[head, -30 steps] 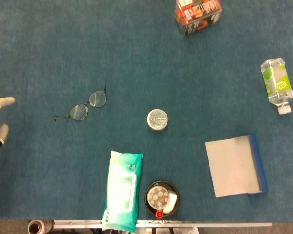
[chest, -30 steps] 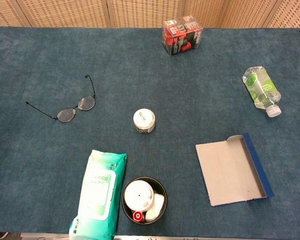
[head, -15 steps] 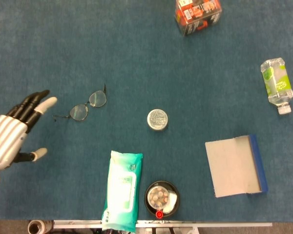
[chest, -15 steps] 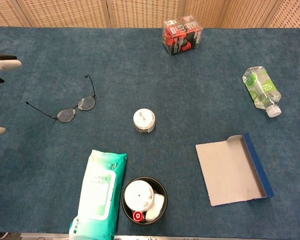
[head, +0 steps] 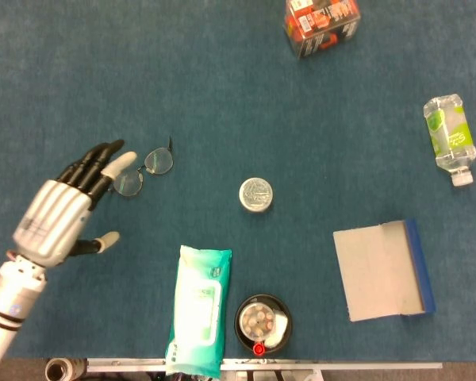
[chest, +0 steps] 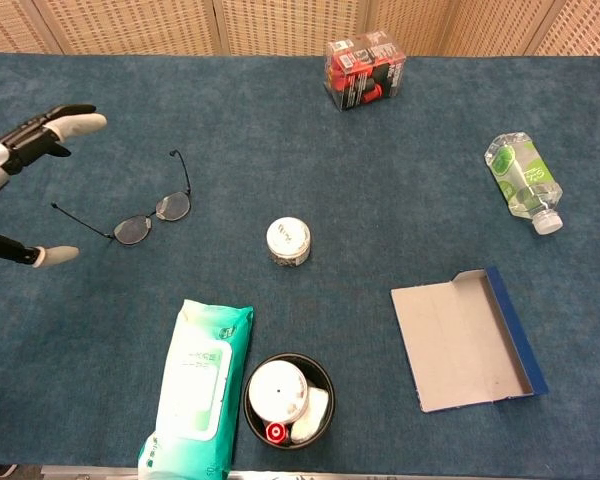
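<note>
The left hand's fingers (head: 103, 159) are spread apart and hold nothing, the thumb standing off to the side. The left hand (head: 59, 213) hovers over the blue table (head: 222, 95), palm down, its fingertips right at the near end of the glasses (head: 139, 173); in the head view they overlap one temple arm, though whether they touch cannot be told. The glasses lie unfolded on the table, lenses toward the middle, both arms stretched out. The right hand shows in neither view.

Right of the glasses sits a small round tin (head: 255, 194). Nearer the front edge lie a green pack of wipes (head: 198, 309) and, just beside it, a black bowl (head: 248, 309) with small items inside. Further right lies a flat opened box (head: 381, 270), beyond it a plastic bottle (head: 448, 135) on its side, and at the far edge a red and black package (head: 321, 24)
</note>
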`<action>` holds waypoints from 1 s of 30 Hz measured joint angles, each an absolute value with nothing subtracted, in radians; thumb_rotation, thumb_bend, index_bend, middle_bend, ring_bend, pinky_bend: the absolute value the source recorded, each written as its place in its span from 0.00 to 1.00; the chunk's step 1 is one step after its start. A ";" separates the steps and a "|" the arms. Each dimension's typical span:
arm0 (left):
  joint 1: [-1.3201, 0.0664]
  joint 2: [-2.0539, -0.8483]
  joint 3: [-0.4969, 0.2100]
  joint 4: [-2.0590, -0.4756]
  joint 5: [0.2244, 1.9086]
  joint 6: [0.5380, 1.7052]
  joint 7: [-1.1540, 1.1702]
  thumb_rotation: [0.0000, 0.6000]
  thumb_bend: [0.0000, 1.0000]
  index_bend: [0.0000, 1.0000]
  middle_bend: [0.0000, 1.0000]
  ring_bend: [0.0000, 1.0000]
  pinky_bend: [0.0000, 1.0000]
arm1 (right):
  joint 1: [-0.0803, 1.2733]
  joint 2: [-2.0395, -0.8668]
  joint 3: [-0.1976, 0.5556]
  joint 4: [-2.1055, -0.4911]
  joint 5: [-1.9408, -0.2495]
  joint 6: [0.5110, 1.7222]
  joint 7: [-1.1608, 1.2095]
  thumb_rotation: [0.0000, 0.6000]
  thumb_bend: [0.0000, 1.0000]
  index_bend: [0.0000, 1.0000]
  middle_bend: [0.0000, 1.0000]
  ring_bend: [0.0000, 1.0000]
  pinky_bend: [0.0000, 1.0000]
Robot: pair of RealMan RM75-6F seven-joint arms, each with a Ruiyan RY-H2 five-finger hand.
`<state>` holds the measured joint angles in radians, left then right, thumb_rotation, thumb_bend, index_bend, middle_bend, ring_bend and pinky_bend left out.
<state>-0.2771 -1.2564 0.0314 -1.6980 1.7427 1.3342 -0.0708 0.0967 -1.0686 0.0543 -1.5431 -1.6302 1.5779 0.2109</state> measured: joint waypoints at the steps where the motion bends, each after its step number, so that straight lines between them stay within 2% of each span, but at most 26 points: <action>1: -0.283 -1.266 0.028 -1.700 1.734 1.321 -0.057 1.00 0.09 0.00 0.00 0.00 0.18 | 0.097 -1.069 0.054 -1.543 -1.630 1.576 0.209 1.00 0.33 0.48 0.48 0.38 0.35; 8: -0.325 -1.324 0.000 -1.706 1.673 1.253 0.025 1.00 0.09 0.00 0.00 0.00 0.18 | 0.098 -1.071 0.054 -1.545 -1.628 1.575 0.204 1.00 0.33 0.48 0.48 0.38 0.35; 17: -0.356 -1.380 -0.054 -1.675 1.591 1.235 0.055 1.00 0.09 0.00 0.00 0.00 0.18 | 0.096 -1.067 0.056 -1.546 -1.626 1.578 0.211 1.00 0.33 0.48 0.48 0.38 0.35; 30: -0.386 -1.428 -0.076 -1.595 1.502 1.198 0.053 1.00 0.09 0.00 0.00 0.00 0.18 | 0.094 -1.067 0.057 -1.546 -1.626 1.583 0.213 1.00 0.33 0.48 0.48 0.38 0.35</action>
<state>-0.3857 -1.4284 -0.0763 -1.5952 1.5022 1.1980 0.0533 0.0944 -1.0670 0.0575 -1.5459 -1.6258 1.5830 0.2128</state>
